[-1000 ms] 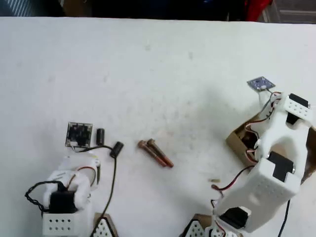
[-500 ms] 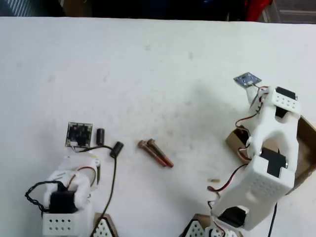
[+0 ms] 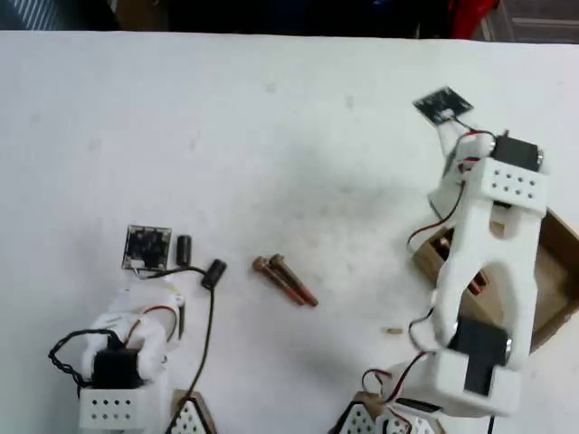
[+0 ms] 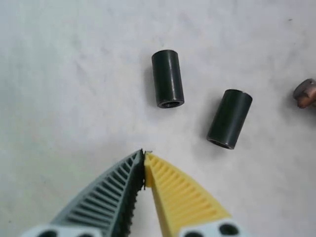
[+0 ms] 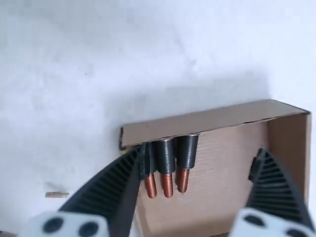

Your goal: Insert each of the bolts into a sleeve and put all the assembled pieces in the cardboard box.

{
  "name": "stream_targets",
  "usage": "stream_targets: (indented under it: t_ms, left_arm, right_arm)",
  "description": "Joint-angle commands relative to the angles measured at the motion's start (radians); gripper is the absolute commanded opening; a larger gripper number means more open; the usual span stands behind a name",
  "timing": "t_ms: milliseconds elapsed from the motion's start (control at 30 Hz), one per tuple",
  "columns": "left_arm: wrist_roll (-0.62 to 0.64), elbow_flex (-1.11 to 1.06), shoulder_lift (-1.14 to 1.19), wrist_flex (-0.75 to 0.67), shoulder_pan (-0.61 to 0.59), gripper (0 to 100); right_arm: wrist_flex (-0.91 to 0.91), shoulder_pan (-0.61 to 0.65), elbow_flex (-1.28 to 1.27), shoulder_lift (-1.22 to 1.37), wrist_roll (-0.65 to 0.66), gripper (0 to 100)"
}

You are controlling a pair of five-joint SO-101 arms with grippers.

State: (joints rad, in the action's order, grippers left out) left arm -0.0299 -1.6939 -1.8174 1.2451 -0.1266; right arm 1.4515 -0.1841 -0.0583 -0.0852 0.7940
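Two black sleeves [image 4: 168, 79] [image 4: 229, 118] lie on the white table just ahead of my left gripper [image 4: 144, 155], which is shut and empty. In the high view these sleeves [image 3: 184, 246] [image 3: 214, 271] sit left of two copper bolts [image 3: 285, 278] lying side by side mid-table. A bolt head [image 4: 306, 93] shows at the edge of the left wrist view. My right gripper [image 5: 200, 155] hangs open and empty above the cardboard box [image 5: 222, 118]. Three assembled pieces [image 5: 168, 165] lie inside the box against its wall.
The right arm [image 3: 484, 262] covers much of the cardboard box [image 3: 554, 262] near the table's right edge. A small tan scrap [image 3: 391, 332] lies on the table left of the box. The left arm [image 3: 118, 353] sits at the front left.
The right arm has stretched away from the table's front edge, and its wrist has moved up and left over the box. The left arm, sleeves and bolts have not moved.
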Motion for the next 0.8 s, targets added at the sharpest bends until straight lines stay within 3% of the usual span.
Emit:
stream_targets:
  t_ms: [0, 133, 367, 767]
  left_arm:
    - [-0.011, 0.002, -0.008, -0.028, -0.010, 2]
    - [-0.011, 0.005, -0.008, -0.028, -0.018, 2]
    - [-0.009, 0.026, -0.008, -0.026, -0.142, 2]
    - [-0.009, 0.032, -0.008, 0.029, -0.286, 2]
  right_arm:
    - [0.059, 0.124, 0.029, -0.150, -0.098, 29.8]
    - [0.099, 0.262, 0.029, -0.248, -0.219, 29.8]
    - [0.140, 0.481, 0.028, -0.308, -0.453, 29.8]
    - [0.133, 0.840, -0.066, -0.306, -0.721, 29.8]
